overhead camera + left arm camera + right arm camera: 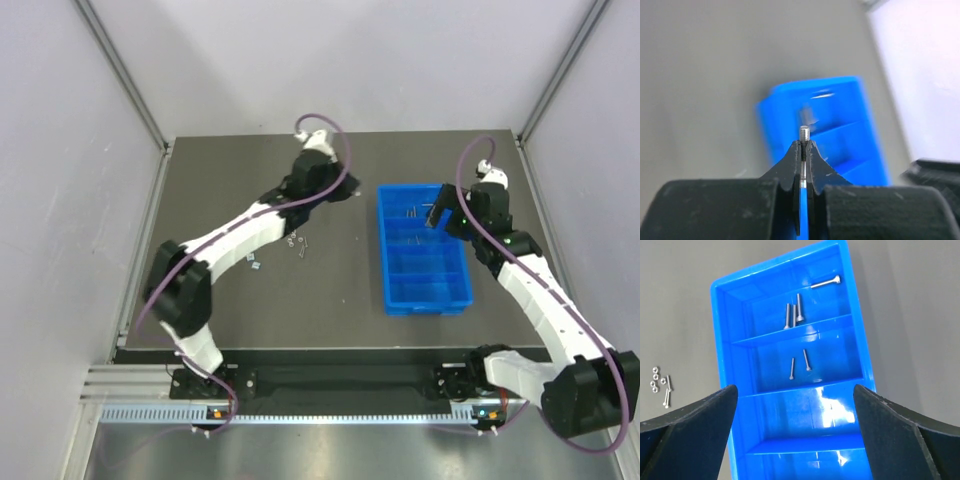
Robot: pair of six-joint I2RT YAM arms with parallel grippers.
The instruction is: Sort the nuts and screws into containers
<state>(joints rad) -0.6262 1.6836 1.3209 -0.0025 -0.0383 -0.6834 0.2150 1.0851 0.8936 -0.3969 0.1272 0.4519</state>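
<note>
Left fingers (790, 167) pinch one screw (804, 136): short silvery threaded pin, long axis in line with the fingers, tip poking out at 12 o'clock in the wrist view. Blurred blue tray (840, 125) beyond it. Right fingers (695, 432) spread wide over the tray. Far compartment: four screws (799, 310), three roughly 12–6, one about 3–9. Next compartment: two, near 12–6. Nuts (656, 377) and loose screws (666, 399) lie on the tabletop (920, 315) at the tray's 9 o'clock.

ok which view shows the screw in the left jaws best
Left wrist: the screw sits pinched in the shut jaws, threaded tip showing. From the top it is too small to see; the right wrist shows only other screws.
</note>
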